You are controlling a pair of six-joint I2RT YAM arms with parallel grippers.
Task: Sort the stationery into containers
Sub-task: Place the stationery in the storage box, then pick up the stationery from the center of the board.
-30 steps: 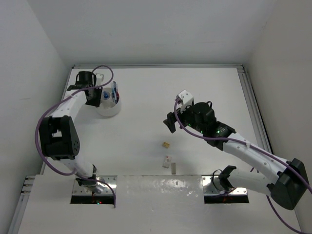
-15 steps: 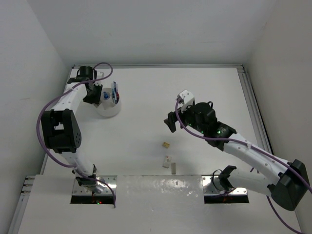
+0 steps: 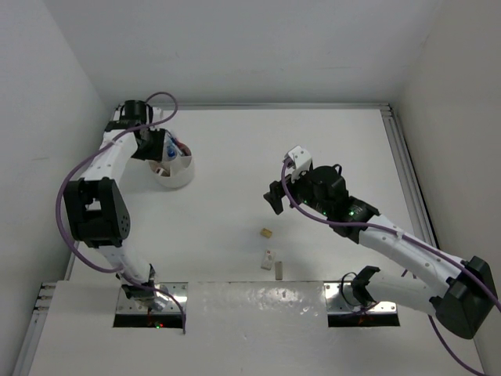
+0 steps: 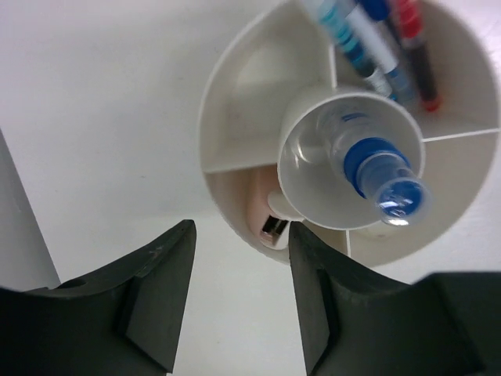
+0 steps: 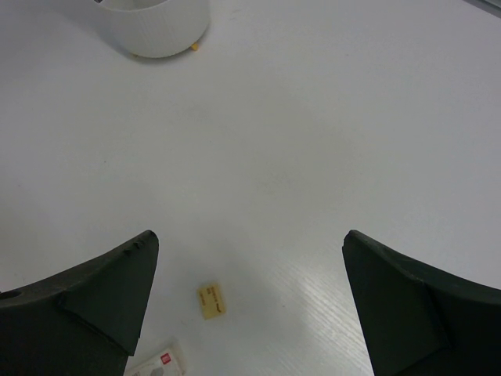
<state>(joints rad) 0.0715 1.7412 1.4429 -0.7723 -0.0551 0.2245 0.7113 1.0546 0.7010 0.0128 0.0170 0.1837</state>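
The round white tub [image 4: 205, 110] stands at the far left of the table [image 3: 176, 178]. Blue and red pens [image 4: 383, 47] lean in one compartment. A small blue-capped bottle [image 4: 376, 168] stands tilted in the centre cup, and a pink eraser [image 4: 262, 205] lies in a near compartment. My left gripper [image 4: 241, 235] hovers just beside the tub's rim [image 3: 155, 157], open with nothing between its fingers. My right gripper [image 5: 250, 235] hangs wide open over mid-table [image 3: 275, 197], above a tan block [image 5: 210, 301] [image 3: 267, 233]. A white eraser [image 5: 160, 362] [image 3: 268, 259] lies closer to the arm bases.
A small grey piece [image 3: 279, 269] lies beside the white eraser. White walls close in the table on the left, back and right. A metal rail [image 3: 403, 157] runs along the right edge.
My left gripper's jaws have parted and its wrist has swung back toward the far-left corner beside the tub. The right arm has not moved.
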